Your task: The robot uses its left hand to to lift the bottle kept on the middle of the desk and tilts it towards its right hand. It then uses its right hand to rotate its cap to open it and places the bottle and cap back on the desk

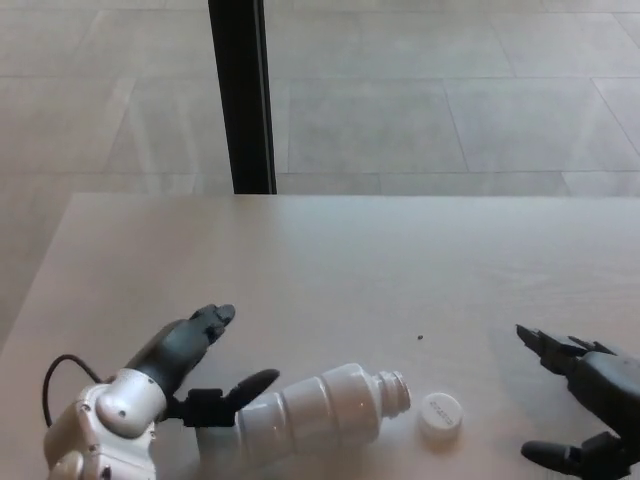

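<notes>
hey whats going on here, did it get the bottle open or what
Yes, judging by the scene. The white bottle lies on its side on the desk with its neck open, and the cap sits just right of its mouth. The left hand is open beside the bottle's base, not gripping it. The right hand is open too, off to the right, clear of the cap.

The bottle point(320, 412) and cap point(440, 416) look like smooth white plastic on a matt, pale wood-grain desk point(400, 260).
</notes>
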`<state>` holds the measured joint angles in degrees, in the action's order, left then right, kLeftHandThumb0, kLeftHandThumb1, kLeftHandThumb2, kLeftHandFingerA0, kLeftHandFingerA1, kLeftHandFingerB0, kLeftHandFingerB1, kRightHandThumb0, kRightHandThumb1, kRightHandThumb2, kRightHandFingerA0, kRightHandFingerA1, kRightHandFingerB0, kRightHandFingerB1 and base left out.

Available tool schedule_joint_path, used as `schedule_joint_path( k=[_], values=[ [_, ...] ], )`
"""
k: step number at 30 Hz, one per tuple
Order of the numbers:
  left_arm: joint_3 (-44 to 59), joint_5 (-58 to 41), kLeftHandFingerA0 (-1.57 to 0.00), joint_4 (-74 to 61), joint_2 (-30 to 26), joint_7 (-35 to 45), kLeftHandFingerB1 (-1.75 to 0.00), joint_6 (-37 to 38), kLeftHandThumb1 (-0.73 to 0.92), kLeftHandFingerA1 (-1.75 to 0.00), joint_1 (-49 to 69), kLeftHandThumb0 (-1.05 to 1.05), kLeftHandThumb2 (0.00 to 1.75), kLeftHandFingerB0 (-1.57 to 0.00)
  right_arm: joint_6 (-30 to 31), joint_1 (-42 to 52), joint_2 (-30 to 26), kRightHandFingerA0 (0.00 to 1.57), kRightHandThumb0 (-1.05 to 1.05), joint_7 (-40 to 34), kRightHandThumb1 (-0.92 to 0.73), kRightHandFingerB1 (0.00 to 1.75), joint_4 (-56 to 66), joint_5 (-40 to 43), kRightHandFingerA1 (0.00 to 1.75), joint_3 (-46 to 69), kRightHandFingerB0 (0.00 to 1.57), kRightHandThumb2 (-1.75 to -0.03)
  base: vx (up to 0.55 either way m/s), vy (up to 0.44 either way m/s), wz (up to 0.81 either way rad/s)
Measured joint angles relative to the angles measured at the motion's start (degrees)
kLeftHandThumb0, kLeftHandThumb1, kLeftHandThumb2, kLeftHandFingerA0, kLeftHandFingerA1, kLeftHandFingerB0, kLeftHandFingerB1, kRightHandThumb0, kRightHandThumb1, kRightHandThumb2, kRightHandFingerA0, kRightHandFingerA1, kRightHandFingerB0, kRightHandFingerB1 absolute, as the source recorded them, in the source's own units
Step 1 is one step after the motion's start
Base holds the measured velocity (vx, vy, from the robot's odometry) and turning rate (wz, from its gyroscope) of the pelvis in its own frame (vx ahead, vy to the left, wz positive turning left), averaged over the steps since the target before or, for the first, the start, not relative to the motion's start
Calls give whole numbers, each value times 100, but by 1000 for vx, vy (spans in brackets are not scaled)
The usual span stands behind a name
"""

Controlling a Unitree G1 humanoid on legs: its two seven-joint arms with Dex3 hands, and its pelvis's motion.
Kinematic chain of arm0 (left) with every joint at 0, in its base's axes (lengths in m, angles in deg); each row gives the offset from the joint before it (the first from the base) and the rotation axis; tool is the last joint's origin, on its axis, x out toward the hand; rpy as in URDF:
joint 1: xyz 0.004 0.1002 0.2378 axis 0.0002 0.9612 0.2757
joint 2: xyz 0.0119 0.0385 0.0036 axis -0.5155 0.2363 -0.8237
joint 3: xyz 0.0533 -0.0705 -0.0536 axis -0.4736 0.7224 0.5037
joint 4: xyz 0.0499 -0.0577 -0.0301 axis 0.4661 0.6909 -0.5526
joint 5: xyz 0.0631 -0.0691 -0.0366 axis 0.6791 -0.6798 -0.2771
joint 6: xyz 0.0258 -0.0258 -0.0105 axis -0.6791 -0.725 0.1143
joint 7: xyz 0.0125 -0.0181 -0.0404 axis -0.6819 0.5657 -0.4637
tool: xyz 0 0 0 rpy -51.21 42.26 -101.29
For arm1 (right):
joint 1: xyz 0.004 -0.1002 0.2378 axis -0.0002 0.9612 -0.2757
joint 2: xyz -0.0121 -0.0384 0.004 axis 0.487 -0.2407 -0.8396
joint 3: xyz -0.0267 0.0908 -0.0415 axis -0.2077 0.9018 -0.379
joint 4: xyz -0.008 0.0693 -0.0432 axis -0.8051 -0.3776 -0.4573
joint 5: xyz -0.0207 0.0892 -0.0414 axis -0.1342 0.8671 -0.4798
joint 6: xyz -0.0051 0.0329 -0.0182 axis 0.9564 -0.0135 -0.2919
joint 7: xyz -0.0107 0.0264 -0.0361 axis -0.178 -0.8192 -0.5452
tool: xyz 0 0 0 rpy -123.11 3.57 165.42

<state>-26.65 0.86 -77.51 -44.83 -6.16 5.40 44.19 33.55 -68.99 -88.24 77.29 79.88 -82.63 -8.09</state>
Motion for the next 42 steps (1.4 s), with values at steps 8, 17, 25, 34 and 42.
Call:
schedule_joint_path(
  k=[8, 17, 25, 34, 42],
  values=[
    [1381, -696, 0, -121, 311, 60, 0, -1, 80, 0, 239, -92, 78, 0, -30, 239, -245, 0, -98, 65, -59, 1, 73, 322, 5, 998, 10, -91, 0, 0, 0],
    [3025, -1514, 0, -38, 407, 122, -16, 15, 74, -32, 405, -105, 113, 0, -80, 458, -520, 0, -98, 118, -62, 14, -154, 684, 4, 2157, 7, -93, 0, 0, 0],
    [4487, -2140, 0, 315, 127, 127, -13, 227, 76, -26, 668, -105, 114, 0, -119, 720, -790, 0, -68, 117, -75, 25, -585, 1011, 10, 3240, 9, -70, 0, 0, 0],
    [6249, -2721, 0, 1811, -356, -45, -16, 377, 91, -19, 1519, -105, 127, 0, -175, 945, -834, 4, -55, 77, -65, 37, -1373, 1480, 34, 4559, 15, -75, 0, 0, 0],
    [7747, -3178, 0, 2962, -456, -464, -26, 559, 92, -30, 2221, -81, 128, 0, -214, 948, -675, 4, -30, -30, -61, 49, -2181, 2034, 54, 5776, 0, -109, 0, 0, 0]
  ],
)
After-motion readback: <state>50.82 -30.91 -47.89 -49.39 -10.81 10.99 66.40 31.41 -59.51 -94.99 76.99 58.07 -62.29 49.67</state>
